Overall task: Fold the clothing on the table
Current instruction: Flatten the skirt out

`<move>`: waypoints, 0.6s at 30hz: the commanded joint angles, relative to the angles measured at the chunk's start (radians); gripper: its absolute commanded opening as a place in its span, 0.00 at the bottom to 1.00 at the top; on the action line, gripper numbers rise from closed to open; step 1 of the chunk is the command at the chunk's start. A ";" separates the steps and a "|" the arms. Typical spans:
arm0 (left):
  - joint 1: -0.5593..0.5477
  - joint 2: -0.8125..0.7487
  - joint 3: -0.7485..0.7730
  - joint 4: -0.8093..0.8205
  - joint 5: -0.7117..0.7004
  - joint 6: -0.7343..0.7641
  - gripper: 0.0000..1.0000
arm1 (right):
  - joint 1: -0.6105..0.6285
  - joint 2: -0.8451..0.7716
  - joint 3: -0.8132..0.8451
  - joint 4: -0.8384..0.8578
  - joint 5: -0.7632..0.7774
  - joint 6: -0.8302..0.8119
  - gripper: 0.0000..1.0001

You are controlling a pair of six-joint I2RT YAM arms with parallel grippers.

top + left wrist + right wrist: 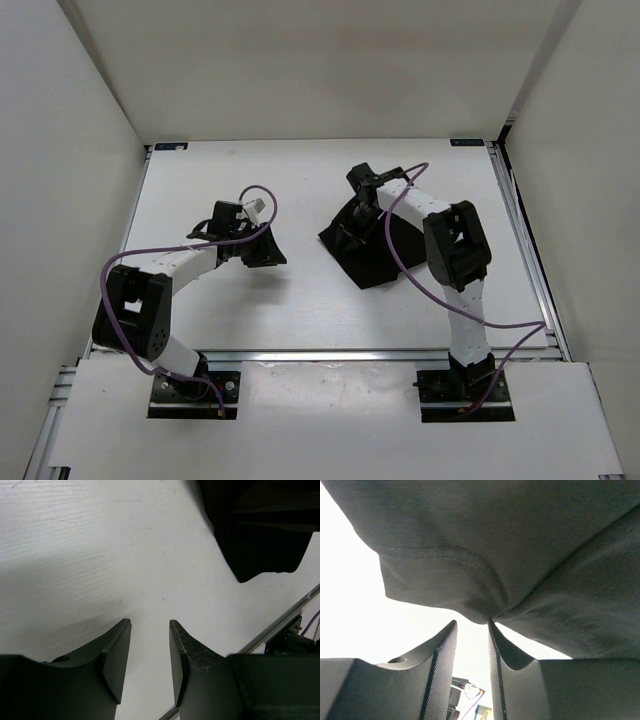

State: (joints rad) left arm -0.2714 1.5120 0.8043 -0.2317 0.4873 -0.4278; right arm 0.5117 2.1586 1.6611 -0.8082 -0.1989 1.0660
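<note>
At the right gripper (471, 622), the clothing (370, 255), right of centre on the table (300, 320), puckers at the fingertips; whether the jaws clamp it cannot be told. The left gripper (150, 630) hangs released, empty. A fold looks underway, and next needs a sure pinch, then the edge carried across.

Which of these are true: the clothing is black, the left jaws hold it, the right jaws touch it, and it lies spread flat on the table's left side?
1. The clothing is black: true.
2. The left jaws hold it: false. They stand open over the bare table, apart from the clothing.
3. The tips of the right jaws touch it: true.
4. It lies spread flat on the table's left side: false. It sits bunched up, right of the middle.
</note>
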 commanded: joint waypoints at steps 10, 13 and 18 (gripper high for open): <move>0.023 -0.036 -0.001 0.018 0.027 0.007 0.47 | 0.014 0.058 0.103 -0.118 0.029 0.032 0.36; 0.038 -0.033 -0.004 0.015 0.031 0.000 0.47 | 0.014 0.066 0.127 -0.158 0.047 0.025 0.36; 0.044 -0.032 -0.011 0.028 0.040 -0.009 0.47 | 0.021 0.079 0.153 -0.175 0.058 0.028 0.36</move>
State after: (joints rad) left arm -0.2394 1.5120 0.8040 -0.2302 0.4961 -0.4309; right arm 0.5205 2.2253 1.7542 -0.9321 -0.1669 1.0744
